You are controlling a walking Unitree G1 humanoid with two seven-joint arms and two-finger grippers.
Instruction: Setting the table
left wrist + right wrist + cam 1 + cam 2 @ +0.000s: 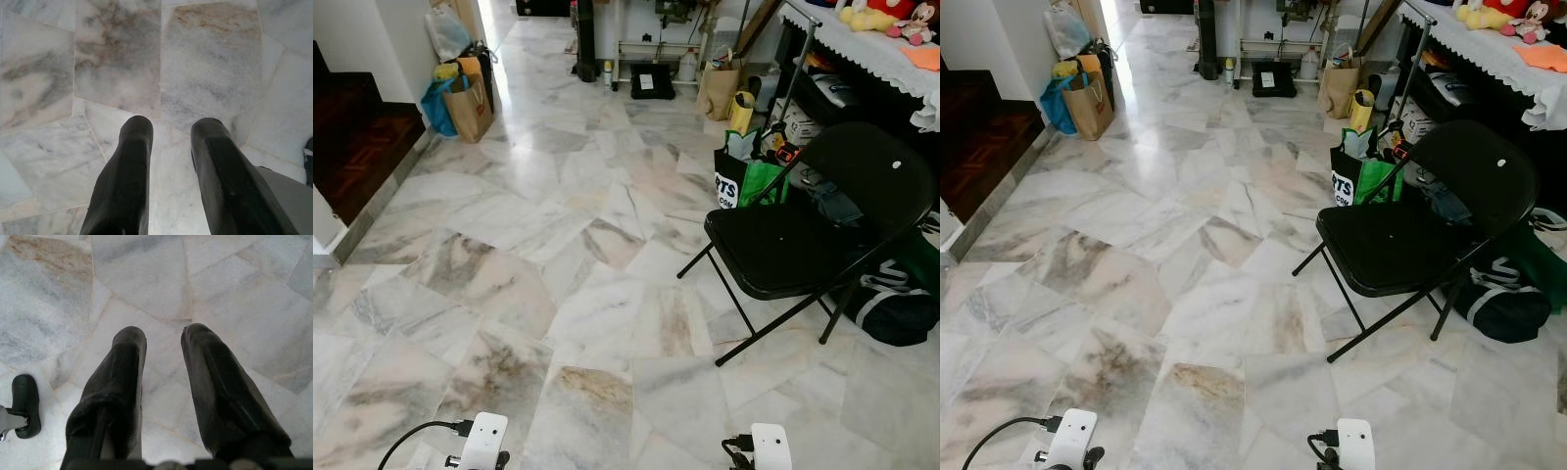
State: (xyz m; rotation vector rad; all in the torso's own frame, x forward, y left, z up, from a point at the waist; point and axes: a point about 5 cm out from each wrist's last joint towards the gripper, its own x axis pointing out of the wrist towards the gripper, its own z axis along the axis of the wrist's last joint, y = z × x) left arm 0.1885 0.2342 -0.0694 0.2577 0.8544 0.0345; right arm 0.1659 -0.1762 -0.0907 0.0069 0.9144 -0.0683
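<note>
While our arms hang low over it, the marble floor [538,255] spreads across most of the frame, pale slabs veined grey and brown. At the upper right edge we see a table [862,44] under a white lace-edged cloth, with soft toys [886,15] lying on it; nothing we can see on it is laid for a meal. Just below it, at centre right, a black folding chair [803,230] stands open with a bare seat. Under the chair's right side lies a dark green duffel bag [896,304] with white stripes. Behind the chair, a green and black shopping bag [744,176] shows white letters that we read as "TS", the rest hidden. At the upper left a brown paper bag [470,106] stands beside a blue bag [437,103], their contents too small to tell; dark wooden steps [357,137] run down the left edge. At the top centre another brown paper bag [718,90] leans near a yellow one [741,110]. In its wrist view, our left gripper [168,129] points at bare marble, fingers parted and gripping nothing. Our right gripper [164,340] does likewise in its own view, spread apart and unladen, and that view also catches a black fingertip [25,404] of the other gripper at its edge.
</note>
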